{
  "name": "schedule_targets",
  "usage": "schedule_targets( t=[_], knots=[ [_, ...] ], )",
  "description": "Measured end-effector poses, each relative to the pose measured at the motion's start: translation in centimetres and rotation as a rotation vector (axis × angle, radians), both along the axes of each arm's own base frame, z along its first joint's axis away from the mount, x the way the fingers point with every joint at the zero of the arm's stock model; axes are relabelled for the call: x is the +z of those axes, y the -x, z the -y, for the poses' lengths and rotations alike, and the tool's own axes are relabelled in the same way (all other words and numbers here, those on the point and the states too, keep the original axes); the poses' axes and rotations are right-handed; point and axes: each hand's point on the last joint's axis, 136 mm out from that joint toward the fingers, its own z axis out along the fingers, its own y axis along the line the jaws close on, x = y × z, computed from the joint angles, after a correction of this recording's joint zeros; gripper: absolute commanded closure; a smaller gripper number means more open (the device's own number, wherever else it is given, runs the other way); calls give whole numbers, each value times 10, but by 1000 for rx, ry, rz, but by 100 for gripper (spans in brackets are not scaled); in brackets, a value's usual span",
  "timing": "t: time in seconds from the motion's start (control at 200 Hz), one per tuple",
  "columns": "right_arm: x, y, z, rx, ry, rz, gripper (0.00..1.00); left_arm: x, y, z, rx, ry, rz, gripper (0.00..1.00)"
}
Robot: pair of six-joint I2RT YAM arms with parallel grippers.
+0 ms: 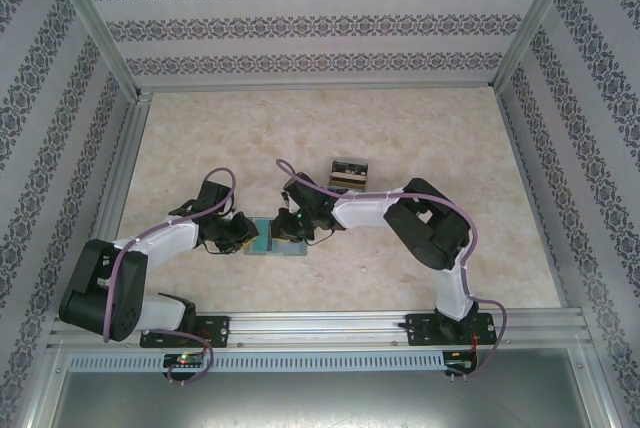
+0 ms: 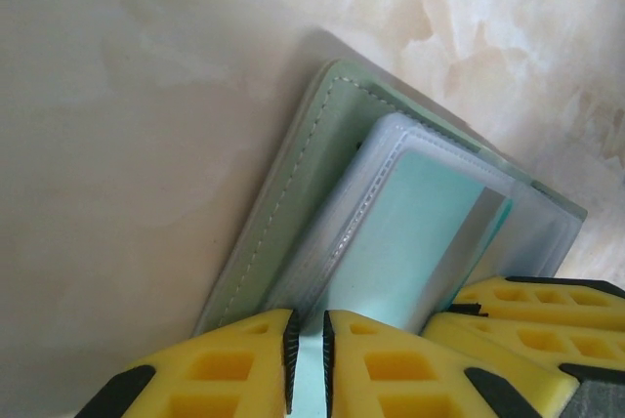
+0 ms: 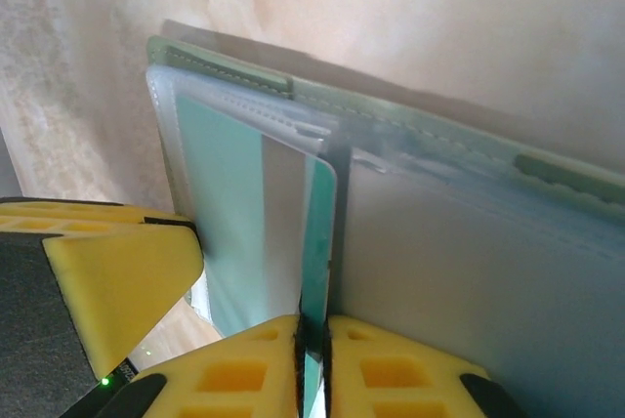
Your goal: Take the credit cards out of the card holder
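The grey-blue card holder [image 1: 266, 246] lies open on the table between my two grippers. My left gripper [image 1: 243, 234] is shut on the holder's clear pocket edge [image 2: 352, 232], the jaws nearly touching [image 2: 308, 364]. My right gripper [image 3: 312, 364] is shut on the edge of the teal-green credit card [image 3: 318, 242], which stands partly inside the clear pocket [image 3: 220, 203]. The holder's other panel [image 3: 459, 281] lies to the right. The same teal-green card [image 2: 425, 232] shows through the sleeve in the left wrist view. A black card [image 1: 348, 165] and a tan-gold card [image 1: 347, 183] lie on the table behind the right gripper [image 1: 293, 225].
The marble-patterned tabletop [image 1: 200, 138] is walled by patterned panels on three sides, with a metal rail [image 1: 320, 326] along the near edge. The two grippers' yellow fingers [image 2: 532, 315] stand close together over the holder.
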Motion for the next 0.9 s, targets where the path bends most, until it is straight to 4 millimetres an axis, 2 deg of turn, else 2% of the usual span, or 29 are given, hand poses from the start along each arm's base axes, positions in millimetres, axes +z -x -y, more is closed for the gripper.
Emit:
schedule_targets(
  t=[0.085,0.345,0.639,0.784,0.899],
  knots=[
    [1,-1,0,-5,-4,-4,100,0,0,0,0,0,0,81],
    [0,-6,4,-22,-34,2,100,0,0,-1,3,-5,2,83],
    [6,-10,33,-73,-48,3,100,-1,1,-6,14,-29,5,83],
    [17,-12,44,-90,-62,15,100,-1,1,-6,15,-31,6,83],
    [35,-14,52,-92,-77,37,100,0,1,-6,14,-30,9,82]
  ],
)
